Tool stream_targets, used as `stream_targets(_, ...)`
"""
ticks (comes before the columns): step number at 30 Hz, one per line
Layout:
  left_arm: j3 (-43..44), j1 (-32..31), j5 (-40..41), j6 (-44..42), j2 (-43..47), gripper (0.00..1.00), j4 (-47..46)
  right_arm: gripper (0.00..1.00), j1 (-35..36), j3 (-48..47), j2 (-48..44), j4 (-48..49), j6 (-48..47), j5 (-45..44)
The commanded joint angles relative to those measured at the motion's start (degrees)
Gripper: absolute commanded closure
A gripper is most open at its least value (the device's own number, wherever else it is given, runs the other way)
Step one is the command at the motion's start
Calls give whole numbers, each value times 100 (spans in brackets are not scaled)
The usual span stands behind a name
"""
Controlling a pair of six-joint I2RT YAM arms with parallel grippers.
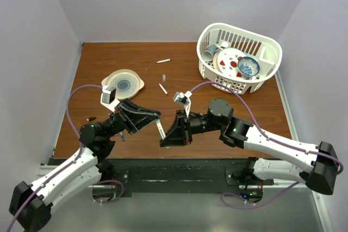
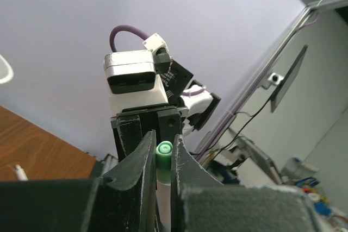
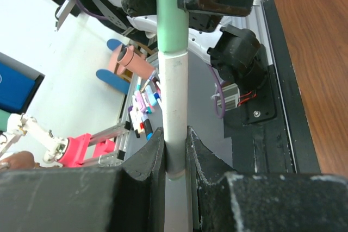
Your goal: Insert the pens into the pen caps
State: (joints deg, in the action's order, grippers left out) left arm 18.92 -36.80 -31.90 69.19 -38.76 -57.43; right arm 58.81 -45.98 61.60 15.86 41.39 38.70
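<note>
Left tool (image 2: 163, 140): jaws pressed onto the green pen cap (image 3: 172, 14), lifted off the bench (image 1: 244, 118). Right tool (image 3: 174, 132): jaws pinching the white pen (image 3: 175, 91) near the end away from the cap. Pen and cap share one long axis, barrel entering the cap's mouth. Full seating cannot be told.

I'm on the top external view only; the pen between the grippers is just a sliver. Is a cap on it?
Observer: Yes. The right wrist view shows a green plastic cap in line over the end of the white pen barrel; fully seated, I can't tell.
Operator: Who holds the cap?
Observer: The left gripper is shut on it; its round green end shows in the left wrist view.
Operator: And the right?
Observer: The right gripper is shut on the white barrel.
</note>
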Motion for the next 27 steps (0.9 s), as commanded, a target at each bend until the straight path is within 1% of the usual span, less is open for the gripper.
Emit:
stream_targets(1,182,-179,-1995,-1020,263,100,1672,100,-361,-676,-132,1771,150,-1032)
stream_targets(5,507,-188,-2250,-1013,-51,100,1761,100,-370,-755,-26,1903,212,-890)
stream_targets(6,516,-179,-2250,-873,-122,100,1744,100,-370,-703,-34,2025,212,-890)
stream_targets(8,429,-187,-2329,-601,-254,100,1341,100,-370,-685,-52,2079,125,-899)
stream_targets(9,228,-179,-2373,-234,-263,100,1157,100,-370,-737,-43,1984,72,-908)
stream_targets(10,61,-187,-2408,39,-272,100,450,100,-370,-763,-52,1922,-42,-943)
stream_targets(11,-289,-179,-2365,373,-298,100,-1,100,-387,-799,-61,1886,-86,-943)
stream_targets(12,-423,-179,-2382,924,-351,100,-397,100,-396,-851,-61,1877,-130,-934)
stream_targets(13,-494,-187,-2408,1112,-421,100,-870,100,-414,-886,-61,1886,-174,-926)
stream_targets(16,-652,-196,-2391,1553,-553,100,-1270,100,-449,-992,-87,1886,-350,-899)
stream_targets(18,-600,-188,-2382,1606,-553,100,-1114,100,-484,-1106,-61,1808,-429,-943)
stream_targets(20,-443,-188,-2470,1519,-519,100,-745,100,-502,-1229,0,1693,-552,-908)
stream_targets(21,-381,-188,-2505,1258,-501,100,-578,100,-510,-1317,44,1623,-570,-917)
stream_targets(22,-319,-188,-2540,1064,-466,100,24,100,-510,-1361,53,1614,-596,-943)
stream_targets(24,-161,-205,-2488,555,-360,100,625,100,-519,-1466,71,1491,-597,-1074)
stream_targets(27,-125,-205,-2601,534,-307,100,645,100,-572,-1624,132,1420,-553,-1084)
